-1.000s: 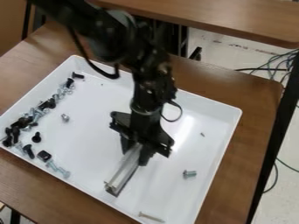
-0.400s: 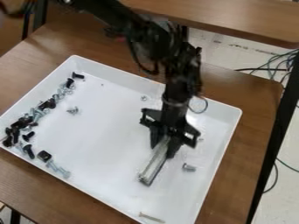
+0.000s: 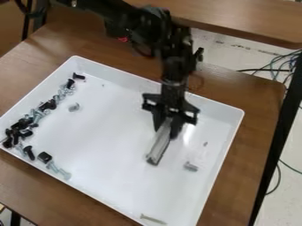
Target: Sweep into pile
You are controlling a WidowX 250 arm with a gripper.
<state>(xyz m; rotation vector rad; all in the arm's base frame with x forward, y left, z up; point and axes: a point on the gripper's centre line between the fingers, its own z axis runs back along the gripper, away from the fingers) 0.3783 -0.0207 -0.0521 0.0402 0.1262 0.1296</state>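
Note:
Over the right half of the white tray [image 3: 106,145], my gripper [image 3: 167,126] hangs down, shut on a long grey sweeping tool [image 3: 159,145] that slants toward the lower left. Black and silver screws lie along the tray's left side, among them a black cluster [image 3: 22,126] and silver bolts [image 3: 58,169] near the lower left. A single silver screw [image 3: 73,107] sits a little apart from them. Right of the tool lies a silver bolt [image 3: 190,166], and a long screw [image 3: 153,219] is by the tray's bottom corner. A tiny piece [image 3: 205,144] lies near the right wall.
The tray's raised walls surround the work area, on a brown wooden table [image 3: 259,106]. Another wooden table [image 3: 230,22] stands behind. Cables [image 3: 277,66] run over the floor at the right.
My gripper, holding the tool, moved right, then up and back a little. The lone screw at the left shifted slightly, and a black screw there now lies closer to the cluster.

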